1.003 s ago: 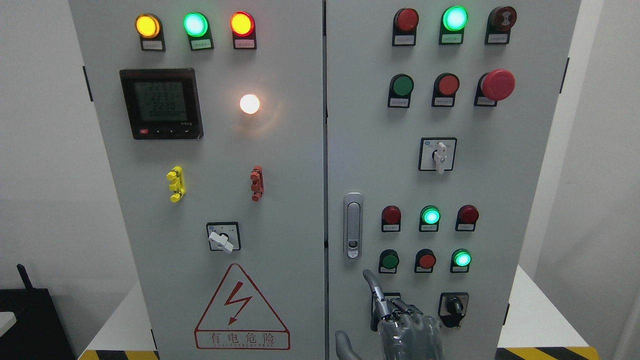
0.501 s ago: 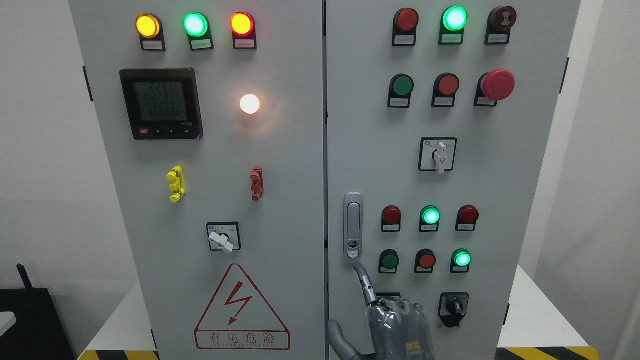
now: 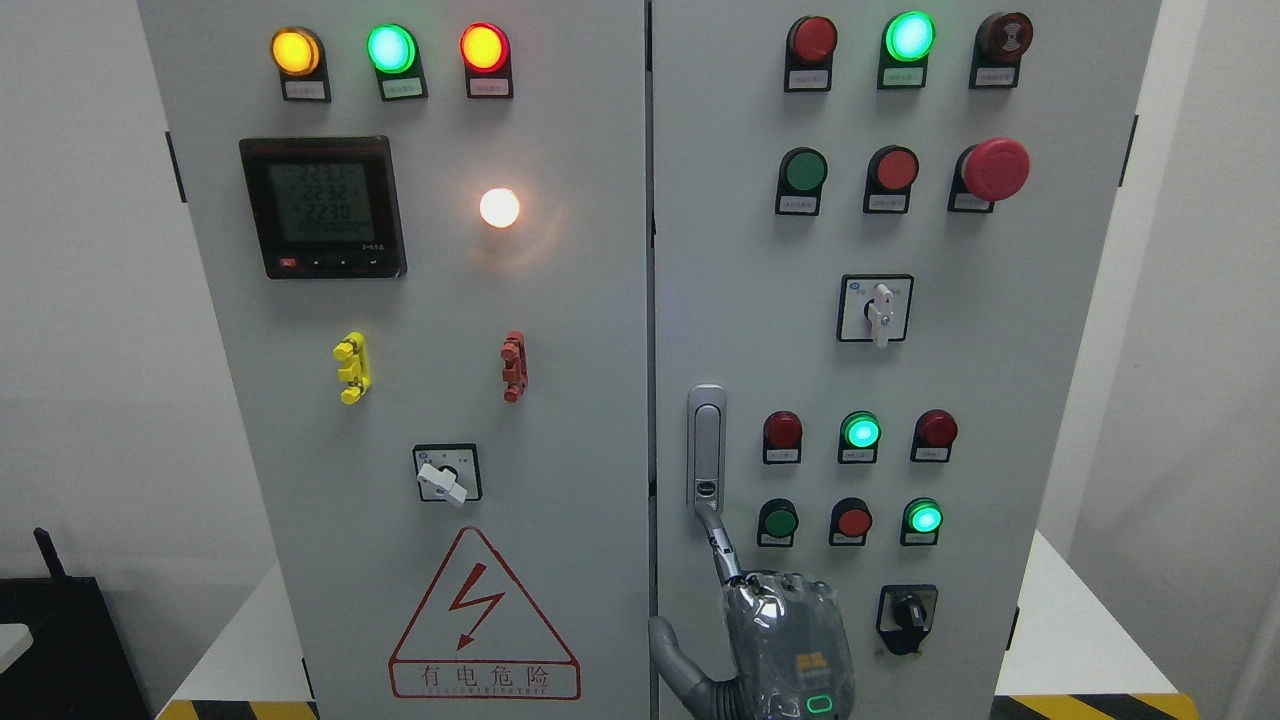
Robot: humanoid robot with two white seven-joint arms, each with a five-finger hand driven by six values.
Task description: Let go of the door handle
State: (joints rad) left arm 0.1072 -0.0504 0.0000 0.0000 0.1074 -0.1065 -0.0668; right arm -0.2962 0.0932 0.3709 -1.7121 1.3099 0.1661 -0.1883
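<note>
While 1 finger [image 3: 716, 545] of the right hand [image 3: 785, 640] is stretched up to the lower end of the door handle [image 3: 706, 450], the others look curled back and hold nothing. Whether the tip presses the handle's lock button cannot be told. The handle lies flush and upright near the left edge of the right cabinet door [image 3: 1000, 360], below mid-height. To let go cleanly, the finger should probably draw straight back off the door without hooking the lever, keeping clear of the green button [image 3: 778, 521] just beside it.
</note>
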